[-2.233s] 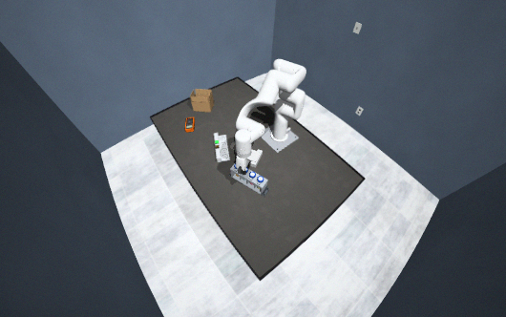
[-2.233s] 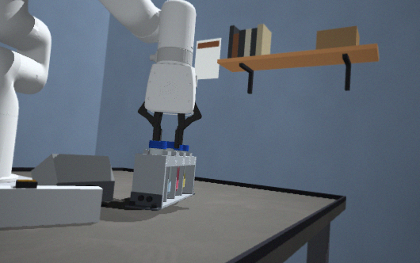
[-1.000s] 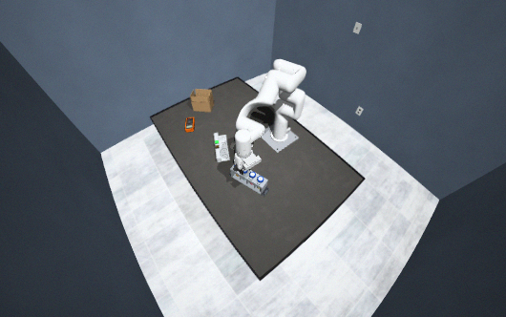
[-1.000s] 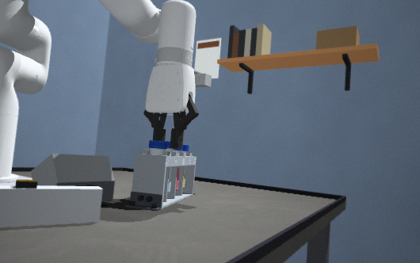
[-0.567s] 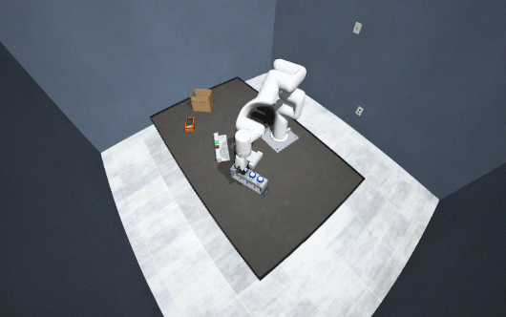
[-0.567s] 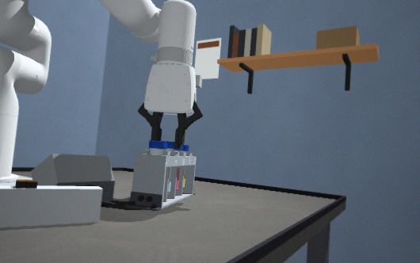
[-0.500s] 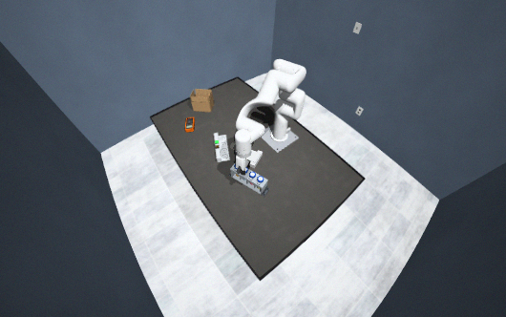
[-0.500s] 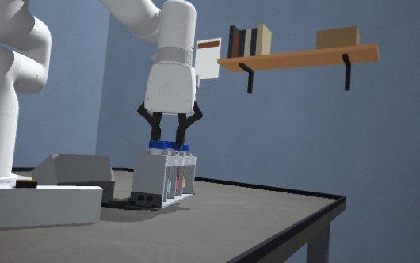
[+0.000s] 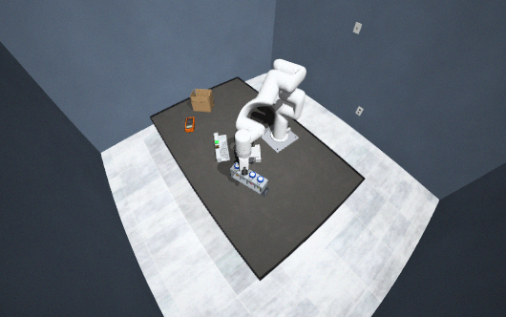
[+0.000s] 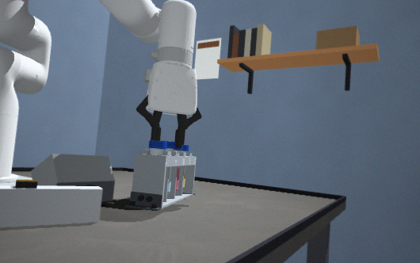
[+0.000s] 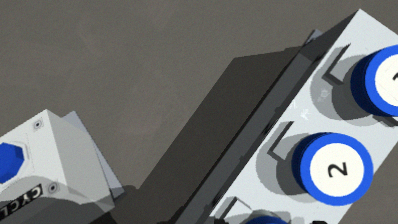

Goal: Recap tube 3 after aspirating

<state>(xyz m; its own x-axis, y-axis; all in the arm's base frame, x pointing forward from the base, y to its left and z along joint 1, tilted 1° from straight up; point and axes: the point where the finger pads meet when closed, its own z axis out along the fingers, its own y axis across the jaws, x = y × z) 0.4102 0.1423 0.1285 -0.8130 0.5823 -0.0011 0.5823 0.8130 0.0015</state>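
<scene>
The decapping station (image 9: 249, 179) stands on the dark mat and holds tubes with blue caps. In the wrist view, cap 1 (image 11: 385, 80) and cap 2 (image 11: 334, 167) sit on their tubes, and only the rim of cap 3 (image 11: 260, 220) shows at the bottom edge. My gripper (image 10: 168, 139) points straight down over the station (image 10: 164, 180). Its fingers straddle cap 3 (image 10: 169, 145), which is level with the other caps. The fingers stand slightly apart from it, so the gripper is open. The key housing (image 11: 35, 170) with the blue CYCLE key (image 11: 7, 162) lies beside the station.
The white cap tray (image 9: 221, 147) lies left of the arm and shows a green spot at its far end. A cardboard box (image 9: 201, 99) and an orange device (image 9: 189, 124) sit farther back. The arm's base (image 9: 280, 136) is behind the station.
</scene>
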